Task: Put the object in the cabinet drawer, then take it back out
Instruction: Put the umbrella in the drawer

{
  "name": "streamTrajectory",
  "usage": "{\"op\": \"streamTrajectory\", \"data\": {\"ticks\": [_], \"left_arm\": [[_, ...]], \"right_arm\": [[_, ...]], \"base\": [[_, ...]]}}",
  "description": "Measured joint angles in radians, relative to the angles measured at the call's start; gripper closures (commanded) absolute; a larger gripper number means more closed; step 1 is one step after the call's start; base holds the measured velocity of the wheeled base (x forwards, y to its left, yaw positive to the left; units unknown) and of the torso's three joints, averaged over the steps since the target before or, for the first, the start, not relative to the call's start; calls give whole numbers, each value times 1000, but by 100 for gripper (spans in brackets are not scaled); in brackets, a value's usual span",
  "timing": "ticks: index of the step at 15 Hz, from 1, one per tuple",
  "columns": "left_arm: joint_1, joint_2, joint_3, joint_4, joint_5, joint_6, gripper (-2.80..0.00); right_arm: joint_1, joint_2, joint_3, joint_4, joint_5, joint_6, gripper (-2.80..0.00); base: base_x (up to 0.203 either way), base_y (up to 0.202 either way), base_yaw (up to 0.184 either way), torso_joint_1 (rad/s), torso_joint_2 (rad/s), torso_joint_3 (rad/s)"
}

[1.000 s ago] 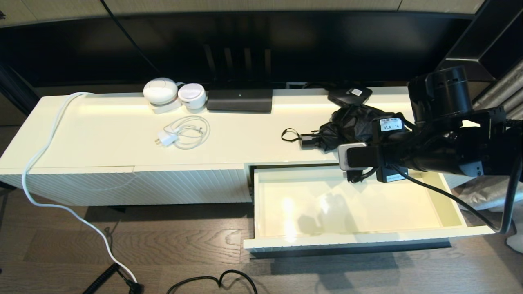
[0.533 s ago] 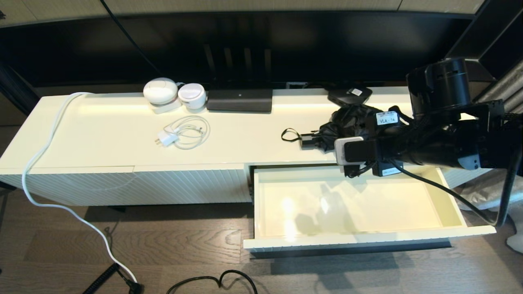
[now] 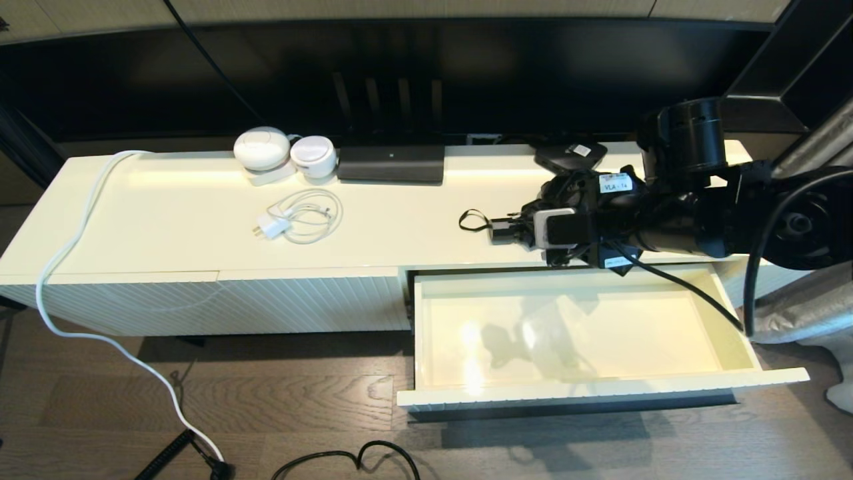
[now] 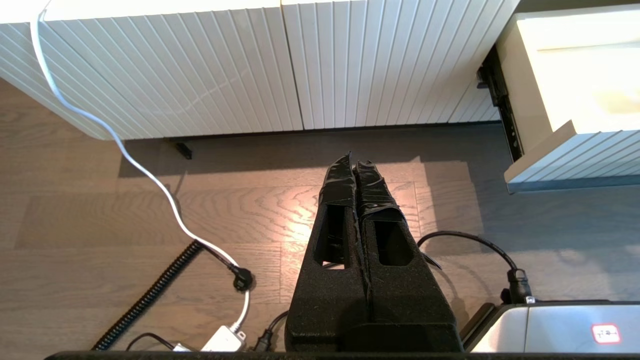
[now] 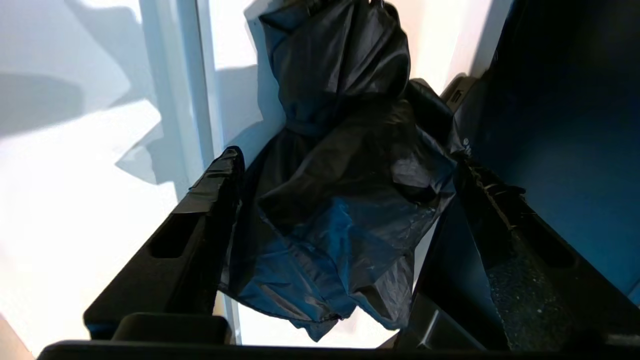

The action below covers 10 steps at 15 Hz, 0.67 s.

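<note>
Right gripper (image 5: 340, 200) moved in over the umbrella (image 5: 345, 165); jaws spread, straddling the fabric. Pickup step: next, clamp, then carry to the drawer (image 3: 733, 327).

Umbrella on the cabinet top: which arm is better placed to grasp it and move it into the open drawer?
The right. Its right gripper already straddles the umbrella, fingers spread either side of the fabric, just behind the open drawer. The left gripper hangs shut over the floor, well away from it.
</note>
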Motion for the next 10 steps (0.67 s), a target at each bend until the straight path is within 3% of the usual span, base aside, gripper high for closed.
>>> {"op": "streamTrajectory", "data": {"ticks": [10], "left_arm": [[0,0,0,0,0,0,0]], "right_arm": [[-58,145,-129,-24,-11,21,-280]], "base": [[0,0,0,0,0,0]]}}
